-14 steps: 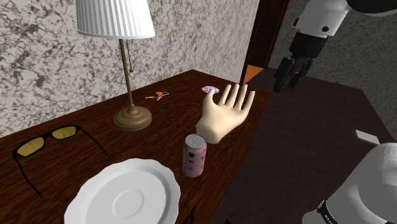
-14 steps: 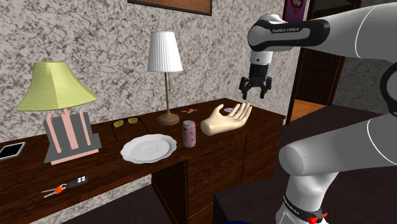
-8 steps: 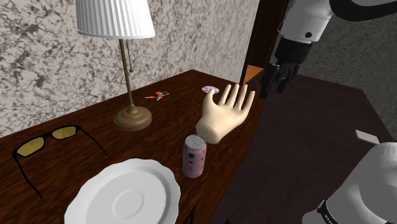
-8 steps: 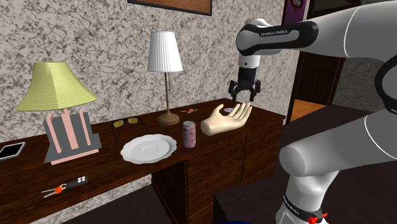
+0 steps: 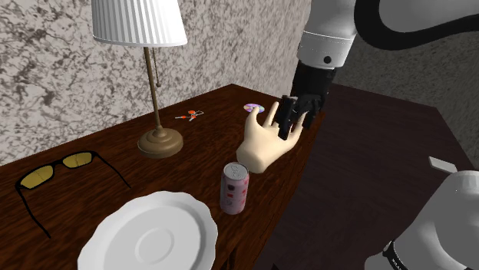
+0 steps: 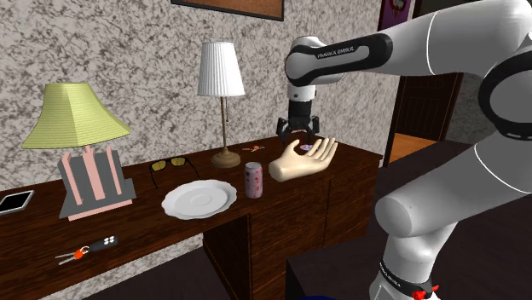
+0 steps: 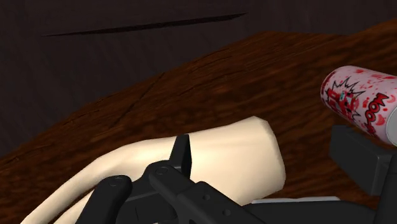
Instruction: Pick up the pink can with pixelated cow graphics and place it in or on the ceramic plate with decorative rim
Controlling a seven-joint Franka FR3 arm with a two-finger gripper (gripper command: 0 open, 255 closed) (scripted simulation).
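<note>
Approach step: the released claw (image 5: 290, 121) hovers above the hand model (image 5: 265, 146) and should next reach the pink can (image 5: 235, 188) beside its wrist.

The can (image 5: 235, 188) stands between plate (image 5: 115, 230) and hand model (image 5: 269, 142) on the table (image 5: 92, 188).
</note>
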